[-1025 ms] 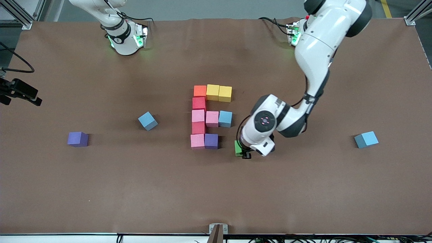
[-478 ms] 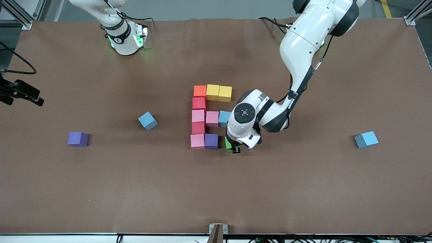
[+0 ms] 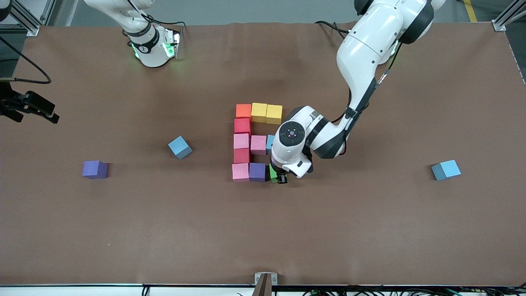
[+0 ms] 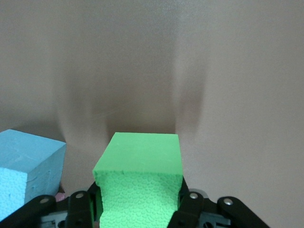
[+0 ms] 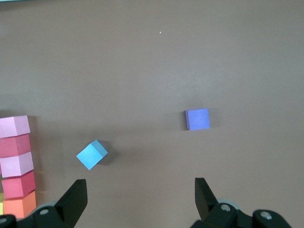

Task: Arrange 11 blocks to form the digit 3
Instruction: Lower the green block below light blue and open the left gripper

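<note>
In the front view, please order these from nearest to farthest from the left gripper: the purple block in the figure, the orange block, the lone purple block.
From the left gripper, holding the green block:
1. Purple block in the figure, beside the green block.
2. Orange block, at the figure's corner toward the robots.
3. Lone purple block, toward the right arm's end.

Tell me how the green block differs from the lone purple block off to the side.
The green block is gripped by the left gripper, beside the purple block that ends the figure's nearest row. The lone purple block sits untouched toward the right arm's end of the table, apart from the figure. The right gripper waits open. Both blocks are matte cubes of like size.
</note>
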`<state>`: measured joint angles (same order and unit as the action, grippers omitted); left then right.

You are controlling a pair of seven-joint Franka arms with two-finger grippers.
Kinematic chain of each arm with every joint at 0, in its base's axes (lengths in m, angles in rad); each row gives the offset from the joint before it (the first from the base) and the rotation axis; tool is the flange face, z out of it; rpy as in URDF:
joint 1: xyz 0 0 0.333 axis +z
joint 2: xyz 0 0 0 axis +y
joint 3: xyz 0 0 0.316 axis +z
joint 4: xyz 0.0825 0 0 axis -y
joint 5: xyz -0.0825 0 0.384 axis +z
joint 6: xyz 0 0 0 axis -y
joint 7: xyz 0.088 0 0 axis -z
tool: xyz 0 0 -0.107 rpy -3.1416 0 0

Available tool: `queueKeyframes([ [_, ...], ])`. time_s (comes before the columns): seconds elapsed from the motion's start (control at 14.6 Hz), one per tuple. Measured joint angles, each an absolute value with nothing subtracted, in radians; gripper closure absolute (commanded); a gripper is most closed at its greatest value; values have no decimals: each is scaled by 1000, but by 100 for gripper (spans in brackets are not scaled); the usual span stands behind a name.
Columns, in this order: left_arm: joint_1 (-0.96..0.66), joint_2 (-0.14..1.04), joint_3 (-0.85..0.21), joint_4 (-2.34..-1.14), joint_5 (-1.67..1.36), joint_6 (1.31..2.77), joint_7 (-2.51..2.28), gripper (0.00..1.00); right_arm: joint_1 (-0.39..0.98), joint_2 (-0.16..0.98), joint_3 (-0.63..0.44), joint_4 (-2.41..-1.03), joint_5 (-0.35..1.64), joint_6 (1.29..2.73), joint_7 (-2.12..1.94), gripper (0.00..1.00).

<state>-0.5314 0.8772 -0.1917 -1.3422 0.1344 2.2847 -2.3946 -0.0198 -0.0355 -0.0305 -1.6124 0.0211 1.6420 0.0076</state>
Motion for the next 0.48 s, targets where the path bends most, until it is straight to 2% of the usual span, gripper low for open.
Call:
queueKeyframes([
  [0.48, -541, 895, -193, -1328, 133, 2308, -2395, 89, -20, -64, -22, -1639, 21, 1642, 5, 0],
])
